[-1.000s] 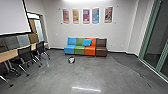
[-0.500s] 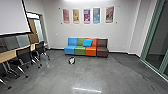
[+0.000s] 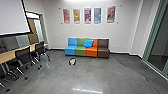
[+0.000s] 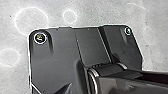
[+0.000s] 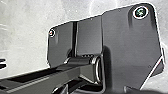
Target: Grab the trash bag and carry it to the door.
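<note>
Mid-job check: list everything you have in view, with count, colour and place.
Bundle: one, black and white, on the floor before the seats; perhaps the trash bag
Seats: four in a row, blue, green, orange, brown, against the far wall
Cushion: one, bright blue, on the seats
Posters: five, multicoloured, on the far wall
Screen: one, white with black edge, upper left
Door: one, brown, left rear
Table surface: light wood, left; count unclear
Chairs: at least two, black, beside it
Glass panelling: green-framed, right
Floor: grey
Robot plate: dark grey, one per wrist view
Jointed bar: dark, one per wrist view
</note>
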Available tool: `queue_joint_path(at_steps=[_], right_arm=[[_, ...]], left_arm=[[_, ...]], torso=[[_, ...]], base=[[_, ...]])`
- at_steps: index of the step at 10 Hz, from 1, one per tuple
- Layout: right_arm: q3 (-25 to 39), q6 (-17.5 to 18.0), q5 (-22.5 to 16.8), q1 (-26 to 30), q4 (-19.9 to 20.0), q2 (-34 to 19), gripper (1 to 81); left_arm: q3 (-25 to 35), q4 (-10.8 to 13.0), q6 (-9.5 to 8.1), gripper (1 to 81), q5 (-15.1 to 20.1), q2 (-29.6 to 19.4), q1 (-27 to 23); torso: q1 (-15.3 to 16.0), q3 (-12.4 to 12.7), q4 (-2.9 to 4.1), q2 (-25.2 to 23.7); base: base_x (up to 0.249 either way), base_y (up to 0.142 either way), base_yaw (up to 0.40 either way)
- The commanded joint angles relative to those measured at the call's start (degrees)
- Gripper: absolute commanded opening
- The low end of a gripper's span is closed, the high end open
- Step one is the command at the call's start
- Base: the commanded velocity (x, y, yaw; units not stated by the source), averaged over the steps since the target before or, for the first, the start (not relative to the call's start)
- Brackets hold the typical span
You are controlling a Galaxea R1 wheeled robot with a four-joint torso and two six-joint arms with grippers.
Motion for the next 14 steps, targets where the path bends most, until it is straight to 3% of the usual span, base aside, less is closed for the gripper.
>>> queue_joint_path(at_steps=[1,7,8,10,11,14], right_arm=[[0.85,-0.20,-3.43,3.16,0.24,-0.65,81.1],[0.76,-0.20,-5.45,3.69,0.33,-0.48,81.1],[0.76,-0.20,-5.45,3.68,0.33,-0.48,81.1],[0.76,-0.20,-5.37,3.77,0.33,-0.47,81.1],[0.59,-0.20,-5.37,3.77,0.41,-0.39,81.1],[-0.29,-0.20,-5.45,3.86,0.41,0.05,81.1]], left_arm=[[0.38,0.19,-0.15,81.1,2.59,-0.43,-3.13],[0.38,0.19,-0.15,81.1,2.59,-0.43,-3.13],[0.38,0.19,-0.15,81.1,2.59,-0.43,-3.21],[0.38,0.19,-0.15,81.1,2.59,-0.34,-3.13],[0.38,0.19,-0.15,81.1,2.59,-0.34,-3.13],[0.47,0.19,-0.15,81.1,2.50,-0.34,-3.13]], torso=[[0.00,0.00,0.00,-0.01],[0.00,0.00,0.00,-0.01],[0.00,-4.76,0.00,-0.01],[-0.02,-6.01,0.00,-0.01],[-0.02,-1.86,0.00,-0.01],[0.02,-3.84,0.00,-0.01]], base=[[0.148,0.078,0.000],[0.149,0.078,0.000],[0.148,0.078,0.000],[0.149,0.078,0.000],[0.149,0.078,0.000],[0.149,0.078,0.000]])
